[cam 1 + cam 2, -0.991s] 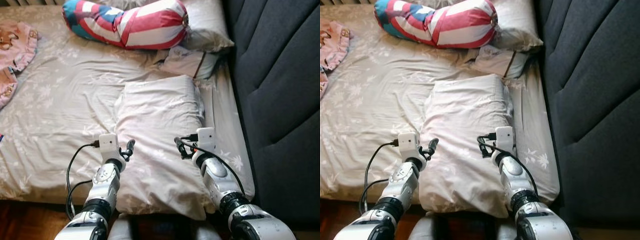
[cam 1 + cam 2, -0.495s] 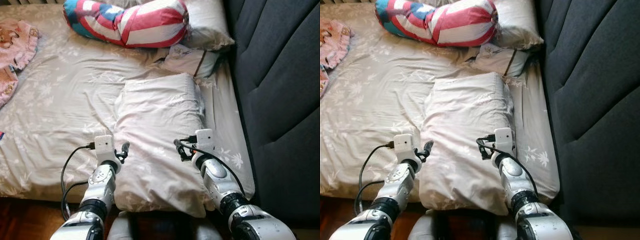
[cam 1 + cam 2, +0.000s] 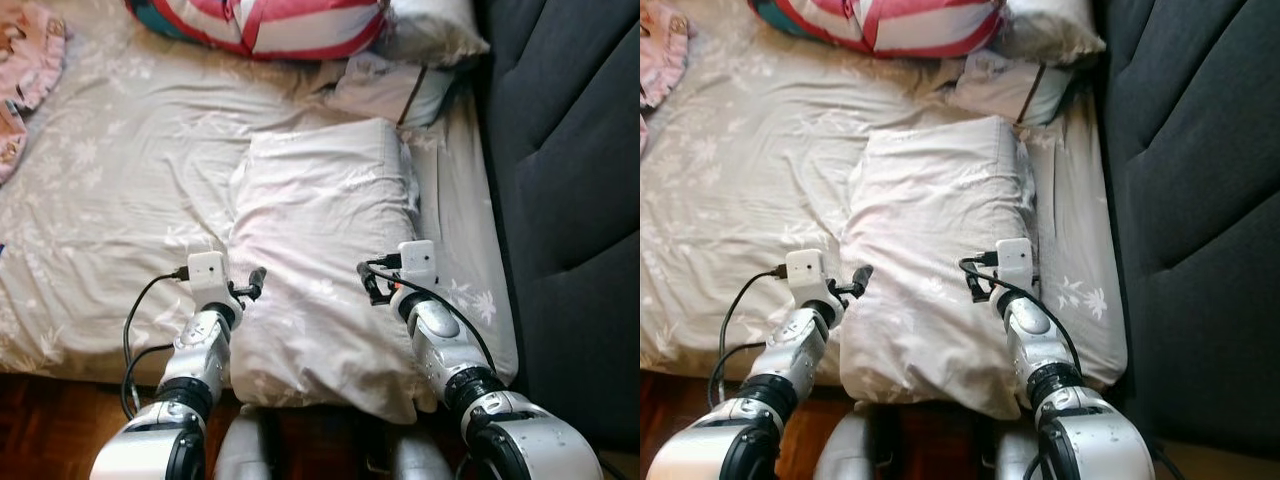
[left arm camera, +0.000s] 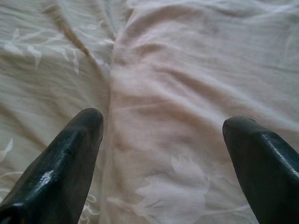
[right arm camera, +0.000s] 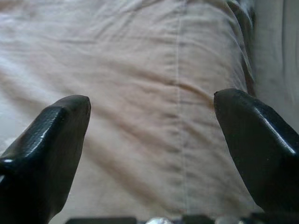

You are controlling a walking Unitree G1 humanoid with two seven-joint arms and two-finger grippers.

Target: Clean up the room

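Two pincers over a pale pillow lying on the bed, near its right side beside the dark headboard; left pincer spread apart at the pillow's left edge; right pincer spread apart above its right part; striped bolster at the far end; pink cloth far left.

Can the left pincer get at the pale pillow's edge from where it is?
Probably yes: the left pincer is open right over the pillow edge, with only the sheet beside it.
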